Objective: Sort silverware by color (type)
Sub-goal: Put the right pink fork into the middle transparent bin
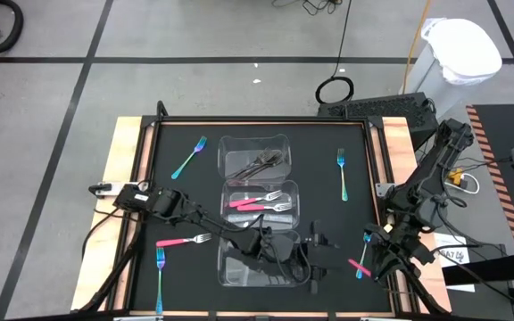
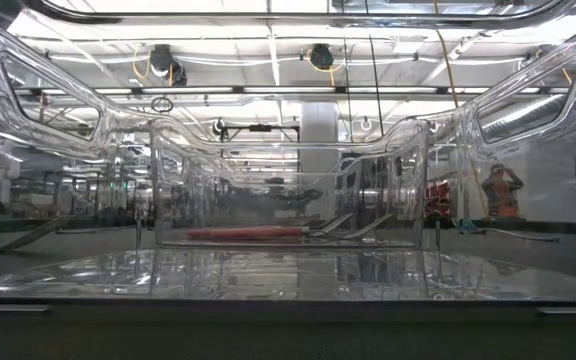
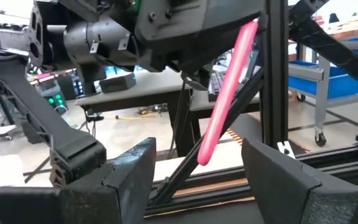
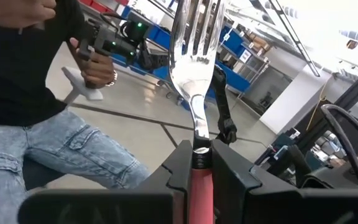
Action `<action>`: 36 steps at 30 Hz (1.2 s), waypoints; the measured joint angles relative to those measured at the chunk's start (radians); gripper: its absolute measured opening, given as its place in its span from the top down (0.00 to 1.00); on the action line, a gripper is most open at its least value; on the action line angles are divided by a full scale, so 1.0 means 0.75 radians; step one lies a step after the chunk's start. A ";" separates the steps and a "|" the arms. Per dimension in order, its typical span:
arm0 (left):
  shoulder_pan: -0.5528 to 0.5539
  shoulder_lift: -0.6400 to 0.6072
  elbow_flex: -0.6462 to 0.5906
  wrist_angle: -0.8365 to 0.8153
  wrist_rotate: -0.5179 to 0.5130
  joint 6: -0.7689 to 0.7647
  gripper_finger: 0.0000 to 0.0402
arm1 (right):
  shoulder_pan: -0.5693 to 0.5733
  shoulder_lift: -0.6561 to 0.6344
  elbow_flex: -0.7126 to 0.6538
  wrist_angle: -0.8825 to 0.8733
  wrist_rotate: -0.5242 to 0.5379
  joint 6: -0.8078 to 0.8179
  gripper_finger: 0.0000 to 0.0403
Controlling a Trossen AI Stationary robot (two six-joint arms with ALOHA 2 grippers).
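My right gripper (image 4: pixel 201 152) is shut on a pink-handled fork (image 4: pixel 194 68), held above the table's near right part (image 1: pixel 357 266). My left gripper (image 3: pixel 197 180) is open over the near middle of the table (image 1: pixel 321 259) and faces that fork. The pink handle's free end (image 3: pixel 207 152) shows ahead between its fingers, apart from them. Pink forks (image 1: pixel 259 203) lie in the middle clear container and dark grey ones (image 1: pixel 264 161) in the far one. Teal forks (image 1: pixel 188 158) (image 1: pixel 342 174) (image 1: pixel 160 267) (image 1: pixel 365 239) and one pink fork (image 1: pixel 184 240) lie flat on the mat. My right gripper pinches the pink fork between its two fingers at the handle's upper end (image 4: pixel 199 167), just behind the silver neck. The fork lies along the fingers, and its tines (image 4: pixel 194 25) stick out past them. It is lifted clear, and the handle (image 3: pixel 229 87) slants down below the gripper.
Three clear containers stand in a column at mid-table; the near one (image 1: pixel 239 272) lies partly under my left arm. The black mat (image 1: pixel 186 205) has a raised wooden border (image 1: pixel 123 169). A seated person (image 4: pixel 36 68) shows beyond the table in the right wrist view.
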 joint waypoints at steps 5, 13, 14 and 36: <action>0.020 0.000 0.000 0.007 0.086 0.000 0.44 | 0.000 0.000 0.000 0.002 0.001 -0.024 0.91; 0.027 0.008 0.000 0.036 0.091 0.049 0.53 | -0.005 0.000 0.000 0.004 0.001 -0.025 0.91; 0.027 0.015 0.000 0.039 0.091 0.070 0.53 | -0.005 0.000 0.000 0.004 0.001 -0.032 0.91; 0.045 0.031 -0.002 0.032 0.159 0.104 0.54 | -0.143 0.066 0.000 -0.004 -0.003 -0.069 0.91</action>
